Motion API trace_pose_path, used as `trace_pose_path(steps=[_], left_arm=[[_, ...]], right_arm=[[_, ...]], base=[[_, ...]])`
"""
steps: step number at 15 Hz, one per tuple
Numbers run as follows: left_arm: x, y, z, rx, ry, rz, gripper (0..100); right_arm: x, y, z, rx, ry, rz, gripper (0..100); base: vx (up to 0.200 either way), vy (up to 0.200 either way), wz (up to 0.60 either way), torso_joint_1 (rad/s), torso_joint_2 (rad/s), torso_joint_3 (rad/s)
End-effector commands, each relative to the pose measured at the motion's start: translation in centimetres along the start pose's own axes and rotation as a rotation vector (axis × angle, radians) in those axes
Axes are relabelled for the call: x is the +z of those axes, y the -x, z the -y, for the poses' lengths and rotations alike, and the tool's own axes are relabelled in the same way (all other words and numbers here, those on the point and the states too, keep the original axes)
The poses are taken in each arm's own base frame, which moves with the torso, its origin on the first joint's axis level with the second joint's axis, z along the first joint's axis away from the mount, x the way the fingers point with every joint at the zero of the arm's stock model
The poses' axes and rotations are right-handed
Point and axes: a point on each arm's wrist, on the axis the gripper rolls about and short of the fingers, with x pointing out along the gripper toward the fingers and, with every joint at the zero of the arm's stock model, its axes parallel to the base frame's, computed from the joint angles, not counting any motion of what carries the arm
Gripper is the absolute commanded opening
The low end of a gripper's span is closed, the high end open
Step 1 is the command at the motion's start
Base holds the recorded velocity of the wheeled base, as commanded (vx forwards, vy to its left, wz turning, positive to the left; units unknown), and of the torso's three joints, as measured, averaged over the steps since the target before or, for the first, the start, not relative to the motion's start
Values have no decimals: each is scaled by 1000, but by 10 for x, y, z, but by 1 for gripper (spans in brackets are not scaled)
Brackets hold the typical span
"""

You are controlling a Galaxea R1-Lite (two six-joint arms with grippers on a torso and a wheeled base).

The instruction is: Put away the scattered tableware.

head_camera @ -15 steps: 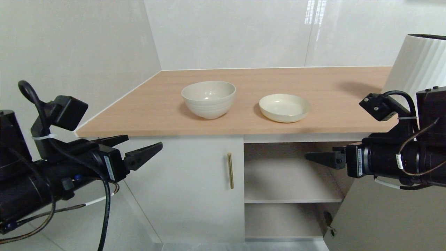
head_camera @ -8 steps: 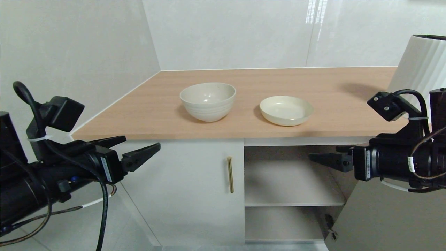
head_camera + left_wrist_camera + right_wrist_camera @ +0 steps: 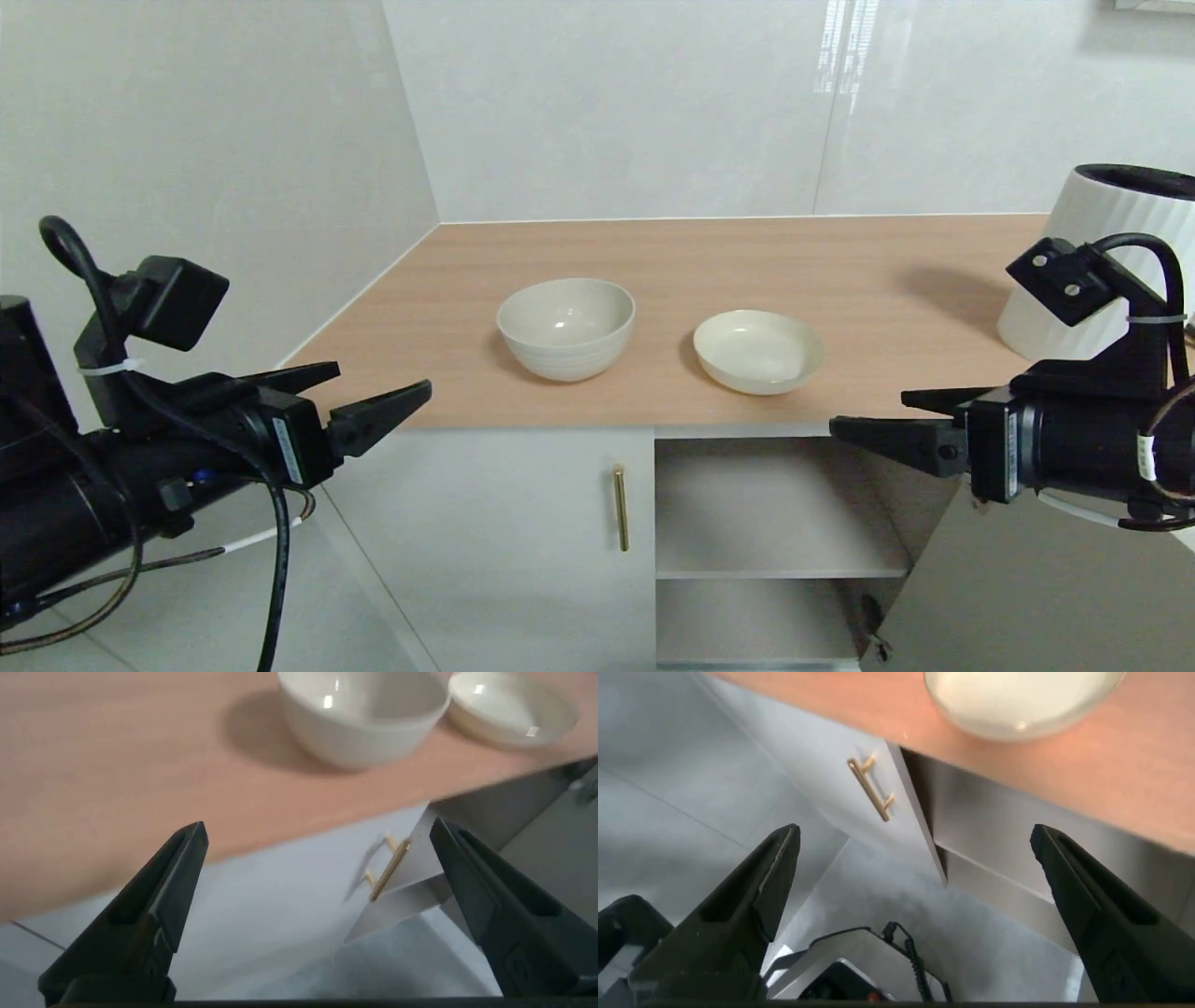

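Head view: left hand [image 3: 383, 377] and right hand [image 3: 868, 411] level, both spread wide — short of the countertop [image 3: 840, 271].

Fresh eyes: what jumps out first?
A deep ribbed cream ceramic bowl and a shallow cream dish sit apart on the wooden countertop. Under the dish, the white cabinet has its right compartment open. The black left gripper and right gripper hang open before the cabinet.

Bright even light, soft shadow beside the bowl [image 3: 567, 327], glare streaks on the wall [image 3: 840, 56]

Shelf [image 3: 775, 509] open-fronted (door [image 3: 1027, 597] swung aside), vase [image 3: 1111, 210] right
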Motion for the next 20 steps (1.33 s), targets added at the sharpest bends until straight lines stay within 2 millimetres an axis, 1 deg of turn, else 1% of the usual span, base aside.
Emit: trace_pose_path(steps=[1,3,4,6,7,8,9,10,11,12,13,15,16,17,18,19,20], left_arm=[[-2,-9,-2,7,5,-21,100],[0,-16,-4,35,7,-26,100],[2,-24,-5,71,8,-27,100],[1,-30,-7,103,9,-36,100],[6,-38,-8,131,6,-25,100],[11,-41,-8,136,5,-14,100],[23,-60,-11,163,10,-21,100],[30,-73,-14,187,15,-61,100],[32,-81,-16,223,19,-126,100],[30,-88,-15,262,44,-223,100],[28,-99,-10,264,93,-285,100],[38,-118,-2,261,196,-295,100],[45,-126,2,263,230,-294,100],[48,-133,6,266,242,-320,100],[47,-134,8,295,251,-367,100],[40,-139,11,314,300,-394,100],[34,-144,20,306,342,-409,100]], right_arm=[[0,-3,1,-2,-1,-5,100],[0,-8,2,-7,-2,-12,100],[1,-14,6,-17,-6,3,100],[2,-23,12,-35,-9,19,100],[6,-37,23,-67,0,42,100],[9,-42,28,-82,5,52,100],[19,-63,45,-124,5,70,100],[30,-80,52,-141,0,76,100],[38,-91,58,-157,-14,64,100],[47,-99,61,-203,-54,17,100],[49,-105,63,-260,-129,-49,100],[52,-108,64,-304,-167,-80,100],[51,-107,63,-316,-169,-83,100],[49,-105,62,-339,-167,-83,100],[46,-104,61,-378,-164,-86,100],[41,-102,60,-407,-160,-97,100],[36,-98,59,-410,-159,-107,100]], base=[[0,0,0,207,-486,-266],[0,0,0,217,-488,-269],[0,0,0,227,-505,-276],[0,0,0,237,-522,-283],[0,0,0,198,-417,-217],[0,0,0,110,-232,-115],[0,0,0,61,-129,-71],[0,0,0,27,-66,-41],[0,0,0,0,0,0],[0,0,0,0,0,0],[0,0,0,0,0,0],[0,0,0,0,0,0],[0,0,0,0,0,0],[0,0,0,0,0,0],[0,0,0,0,0,0],[0,0,0,0,0,0],[0,0,0,0,0,0]])
